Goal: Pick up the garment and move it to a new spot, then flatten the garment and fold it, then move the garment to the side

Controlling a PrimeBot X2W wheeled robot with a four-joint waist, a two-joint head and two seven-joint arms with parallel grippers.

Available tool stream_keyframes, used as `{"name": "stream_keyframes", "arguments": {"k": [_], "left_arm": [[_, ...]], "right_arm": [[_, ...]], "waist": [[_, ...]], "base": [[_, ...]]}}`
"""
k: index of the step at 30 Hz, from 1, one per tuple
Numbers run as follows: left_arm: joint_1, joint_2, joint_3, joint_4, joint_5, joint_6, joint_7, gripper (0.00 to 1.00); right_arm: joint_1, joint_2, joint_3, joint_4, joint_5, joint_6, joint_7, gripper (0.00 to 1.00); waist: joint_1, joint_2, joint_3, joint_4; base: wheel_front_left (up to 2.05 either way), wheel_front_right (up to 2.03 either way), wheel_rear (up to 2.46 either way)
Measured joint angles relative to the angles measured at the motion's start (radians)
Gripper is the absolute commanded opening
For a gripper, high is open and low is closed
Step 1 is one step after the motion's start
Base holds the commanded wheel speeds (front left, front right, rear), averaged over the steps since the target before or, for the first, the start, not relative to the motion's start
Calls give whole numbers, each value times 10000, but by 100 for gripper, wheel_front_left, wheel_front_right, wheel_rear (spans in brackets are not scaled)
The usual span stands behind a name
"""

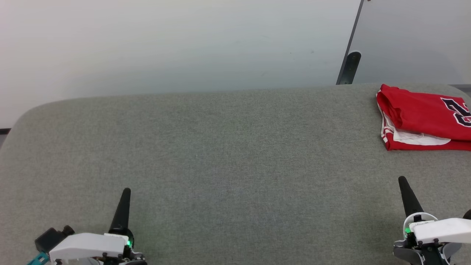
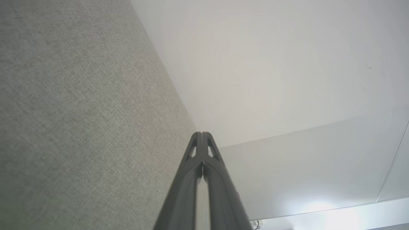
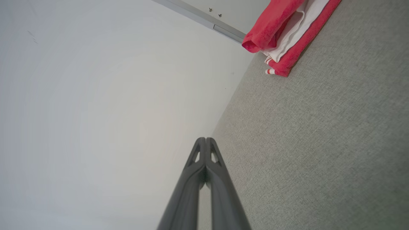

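Fingers (image 2: 188, 187) first: pressed tip to tip on the left gripper (image 1: 126, 194), likewise on the right gripper (image 1: 404, 183), with no gap at the tips and nothing pinched between. Hover low over the near part of the grey surface (image 1: 220, 147), one pair toward each lower corner of the head view, pointing away from the robot (not actually resting on the fabric covering). Touch no cloth. Reads as a parked, hands-off pose, probably for want of anything left to grip.

As for the garment (image 1: 423, 114): lies folded into a compact stack at the far right of the surface, well apart from the left gripper and some way ahead of the right one. Shows red layers around a white sleeve end, striped trim along the left edge, part of the black print on top. Sits close to the back edge, clear of the open middle, fitting the last step of setting it aside. Suggests a task at or near its end.
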Motion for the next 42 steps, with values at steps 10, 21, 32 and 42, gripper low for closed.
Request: {"name": "stream_keyframes", "arguments": {"k": [10, 21, 32, 42], "left_arm": [[-26, -61, 19, 19, -823, 0, 219, 0], [-131, -121, 36, 40, -1632, 0, 466, 0], [-171, -190, 56, 58, -2364, 0, 658, 0], [-207, -251, 71, 75, -2991, 0, 834, 0]], "right_arm": [[11, 67, -54, -73, 918, -2, 209, 0], [47, 157, -111, -155, 1760, -2, 451, 0], [155, 207, -194, -236, 2571, -6, 640, 0], [166, 253, -255, -293, 3269, -6, 815, 0]], "waist": [[0, 0, -38, 6], [0, 0, -78, 12], [0, 0, -119, 18], [0, 0, -156, 23]], "base": [[0, 0, 0], [0, 0, 0], [0, 0, 0], [0, 0, 0]]}}
